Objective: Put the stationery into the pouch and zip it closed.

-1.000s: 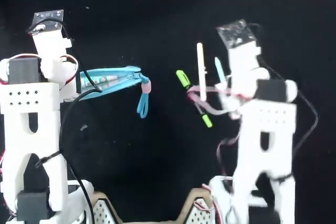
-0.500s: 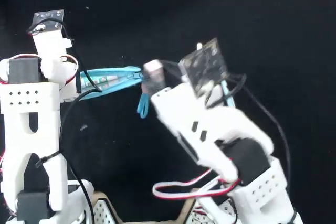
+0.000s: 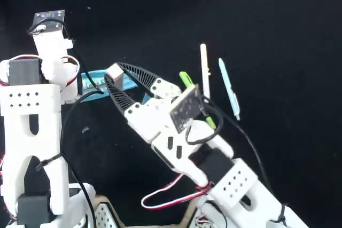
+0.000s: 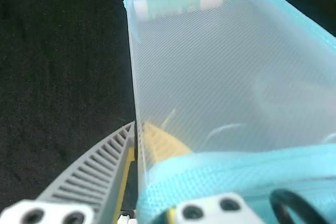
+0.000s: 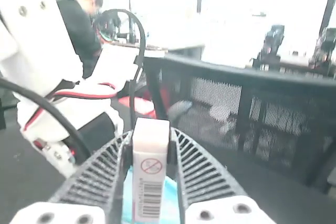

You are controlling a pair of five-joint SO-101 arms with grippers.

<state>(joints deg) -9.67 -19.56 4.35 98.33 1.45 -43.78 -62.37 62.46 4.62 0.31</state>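
My right gripper [image 3: 115,74] is shut on a white eraser [image 3: 114,71] and holds it just above the blue pouch [image 3: 92,77]. From the right wrist the eraser [image 5: 150,174] stands upright between the ribbed fingers [image 5: 195,174], with the pouch's blue edge [image 5: 169,205] below it. My left gripper [image 4: 137,136] is shut on the translucent pouch [image 4: 226,82] at its zipper edge. A white and green marker [image 4: 178,1] lies inside at the far end. On the table lie a white pen [image 3: 203,63], a light blue pen [image 3: 228,87] and a green highlighter [image 3: 185,79].
The left arm's white body [image 3: 29,116] stands at the table's left side, with cables looping by the pouch. The right arm [image 3: 214,169] stretches diagonally across the middle and covers part of the highlighter. Black cloth covers the table [image 3: 288,41].
The right arm swung left from beside the pens, carrying the eraser across the table to above the pouch. The left arm and pouch stayed still.
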